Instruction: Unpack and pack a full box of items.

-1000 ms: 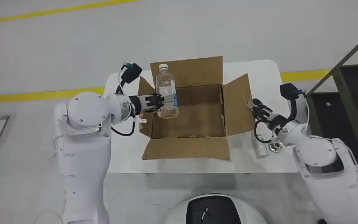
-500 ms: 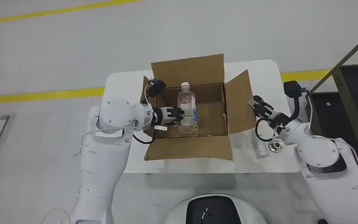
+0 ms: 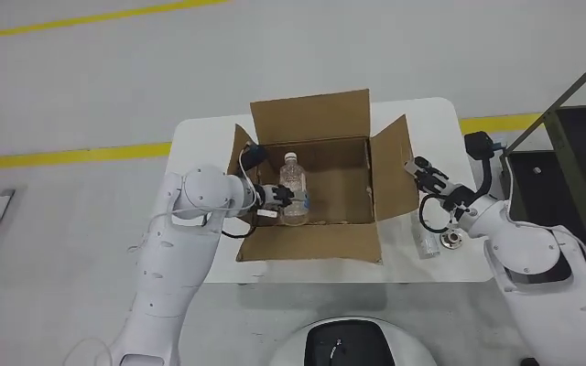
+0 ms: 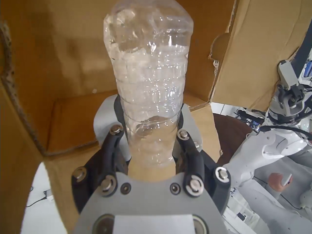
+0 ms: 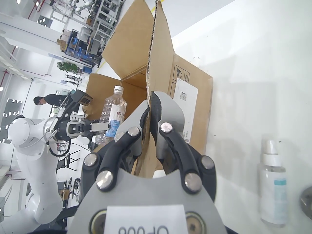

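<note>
Now held: bottle (image 4: 151, 74), clear and part full of water; the left claw (image 4: 150, 116) is clamped low on its body, squeezing it from both sides
Bottle place: within the mouth of the box (image 3: 307, 245), in its 9 o'clock half on the top view; whether the base touches the box floor I cannot tell
Long axis: lying on its side, cap toward 12 o'clock, crosswise to the left claw; that claw comes in slanting down from 9 o'clock, over the box wall
Right claw (image 5: 151, 105): pinched together on the edge of the 3 o'clock flap (image 5: 160, 49), holding it outward; well apart from the bottle
Nearer arm: the left, plainly; it has the bottle in hand; the right has nothing but cardboard
Key relation: bare box floor lies straight below the bottle; no other item stands between them or beside it
Step, as I judge: packing, with the bottle to be laid on its side on the floor; these stills alone would also fit a lift out
Next move calls for: a straight drop with no tilt; then the left claw parts and backs off toward 9 o'clock without brushing the wall
Risk: the low grip leaves the cap end jutting toward 12 o'clock; sloshing water may roll it on release
Outside the box: spray (image 5: 271, 179) on the tabletop (image 3: 430, 119), at 4 o'clock from the box, near the right arm
</note>
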Robot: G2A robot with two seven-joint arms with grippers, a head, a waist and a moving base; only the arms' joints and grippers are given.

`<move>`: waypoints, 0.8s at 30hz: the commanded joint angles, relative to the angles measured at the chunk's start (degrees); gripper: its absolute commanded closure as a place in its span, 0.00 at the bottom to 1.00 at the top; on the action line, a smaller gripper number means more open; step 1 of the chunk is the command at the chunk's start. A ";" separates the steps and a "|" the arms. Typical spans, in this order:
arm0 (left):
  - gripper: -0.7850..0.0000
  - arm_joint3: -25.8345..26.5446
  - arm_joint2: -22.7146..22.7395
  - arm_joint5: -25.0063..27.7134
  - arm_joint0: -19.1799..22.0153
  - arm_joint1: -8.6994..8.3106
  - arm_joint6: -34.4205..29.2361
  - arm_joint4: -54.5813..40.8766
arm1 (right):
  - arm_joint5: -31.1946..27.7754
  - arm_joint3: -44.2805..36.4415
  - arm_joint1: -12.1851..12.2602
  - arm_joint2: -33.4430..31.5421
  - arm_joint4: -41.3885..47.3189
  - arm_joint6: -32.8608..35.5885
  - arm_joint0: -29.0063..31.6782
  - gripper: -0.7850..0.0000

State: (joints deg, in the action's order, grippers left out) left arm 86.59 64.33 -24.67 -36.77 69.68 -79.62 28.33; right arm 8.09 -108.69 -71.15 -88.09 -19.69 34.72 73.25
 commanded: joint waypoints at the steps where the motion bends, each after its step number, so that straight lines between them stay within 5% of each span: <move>1: 1.00 0.01 -0.35 0.05 -0.13 -0.25 -0.04 0.54 | 0.12 0.00 0.04 0.18 0.00 0.00 -0.01 1.00; 19: 1.00 0.90 -6.08 2.16 5.00 -1.08 -2.16 8.79 | 0.70 -0.39 0.61 0.44 0.20 -0.11 0.95 1.00; 20: 1.00 0.52 -7.00 2.43 5.52 -0.90 -2.34 8.78 | 0.70 -0.41 0.62 0.66 0.33 -0.16 0.91 0.98; 21: 1.00 0.29 -7.61 2.82 5.82 -0.80 -2.42 8.96 | 0.74 -0.36 0.63 0.79 0.34 -0.13 0.91 0.79; 24: 1.00 -1.21 -9.89 3.33 7.30 -0.15 -2.41 8.17 | 0.73 -0.26 0.69 1.15 0.40 -0.20 0.76 0.71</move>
State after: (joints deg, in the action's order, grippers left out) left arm 85.78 55.12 -21.40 -29.96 69.33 -82.04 36.94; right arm 8.82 -108.98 -70.47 -87.00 -19.30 34.56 74.05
